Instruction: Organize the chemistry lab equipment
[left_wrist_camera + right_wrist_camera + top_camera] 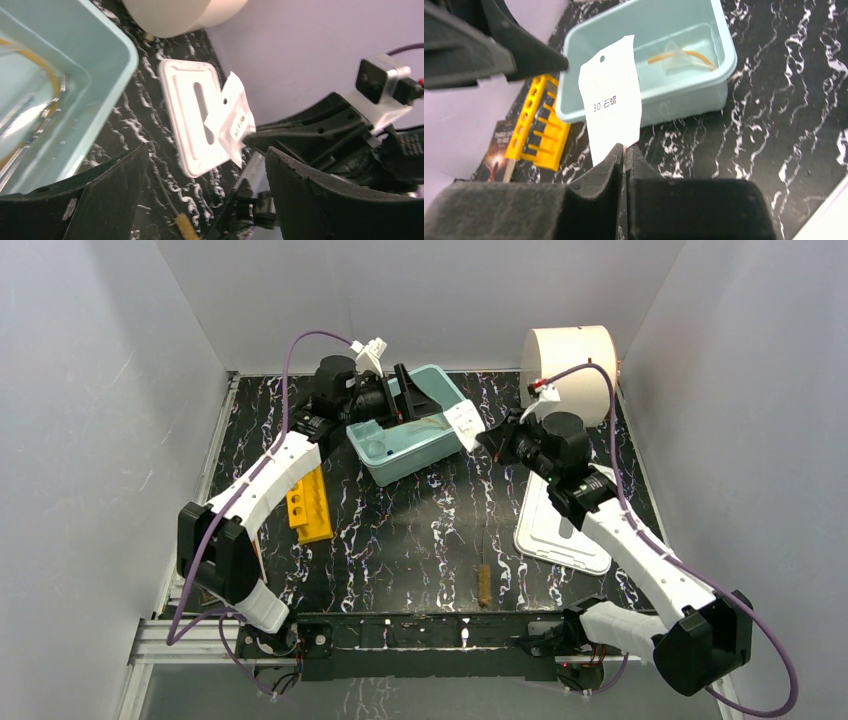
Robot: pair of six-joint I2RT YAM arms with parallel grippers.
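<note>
The right gripper [624, 150] has its fingers pressed together on the lower edge of a small white packet [611, 107] (printed "30" plus two characters). It holds the packet upright just beside the teal bin [684, 107], where the clear funnel [674, 55] and tan rubber tube [696, 54] lie. Hold it out for the left gripper to close on before letting go — it looks light and may flutter away. The left gripper [206, 150], fingers wide apart above the bin, is about to take the packet over. The brown bristle brush [483, 585] lies on the desk [420, 530], not yet binned.
</note>
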